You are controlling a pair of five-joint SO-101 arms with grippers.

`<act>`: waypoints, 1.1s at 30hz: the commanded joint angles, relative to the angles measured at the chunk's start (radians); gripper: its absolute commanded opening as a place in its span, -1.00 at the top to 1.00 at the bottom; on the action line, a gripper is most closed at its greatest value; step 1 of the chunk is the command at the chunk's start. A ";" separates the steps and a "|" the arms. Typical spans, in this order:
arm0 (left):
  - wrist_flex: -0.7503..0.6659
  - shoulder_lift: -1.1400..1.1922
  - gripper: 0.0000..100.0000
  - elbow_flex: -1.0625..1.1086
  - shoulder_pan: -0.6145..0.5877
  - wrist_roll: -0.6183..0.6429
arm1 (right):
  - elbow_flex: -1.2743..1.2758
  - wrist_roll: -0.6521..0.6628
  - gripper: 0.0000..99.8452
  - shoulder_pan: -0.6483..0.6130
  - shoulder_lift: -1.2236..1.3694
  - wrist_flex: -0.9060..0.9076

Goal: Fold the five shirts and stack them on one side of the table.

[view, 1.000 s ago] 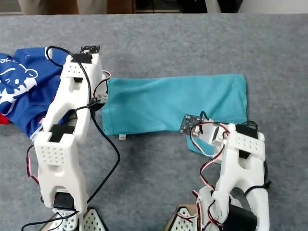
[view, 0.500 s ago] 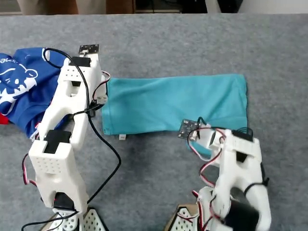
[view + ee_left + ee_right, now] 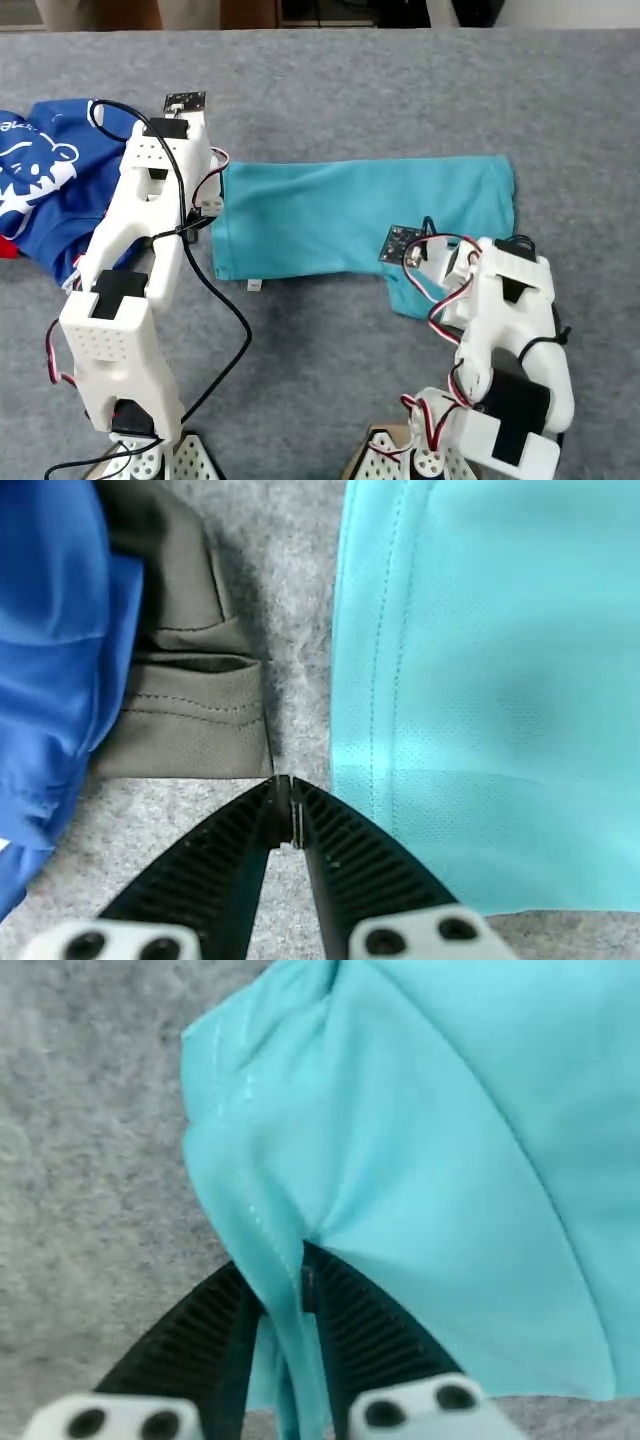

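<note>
High view: a teal shirt (image 3: 360, 215), folded into a long band, lies flat across the middle of the grey felt table (image 3: 400, 90). A crumpled blue shirt (image 3: 50, 190) with a white bear print lies at the table's left edge, partly beneath the left arm.

Left wrist view: the left gripper (image 3: 290, 810) has its jaws pressed together with nothing between them. The tips are over bare felt, in the narrow gap between the teal shirt's stitched side edge (image 3: 480, 680) and an olive-grey garment (image 3: 185, 705), which lies against the blue shirt (image 3: 50, 640).

Right wrist view: the right gripper (image 3: 300, 1280) pinches a raised fold of the teal shirt (image 3: 450, 1160) at its near corner, the cloth there bunched into ridges above the felt.
</note>
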 commanded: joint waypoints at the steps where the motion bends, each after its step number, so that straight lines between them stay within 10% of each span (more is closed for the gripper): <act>1: -0.008 -0.059 0.96 -0.015 0.009 -0.002 | -0.030 -0.015 1.00 0.019 0.001 0.028; 33: 0.000 -0.059 0.96 -0.106 0.011 -0.002 | -1.451 -0.124 0.85 -0.208 0.762 0.483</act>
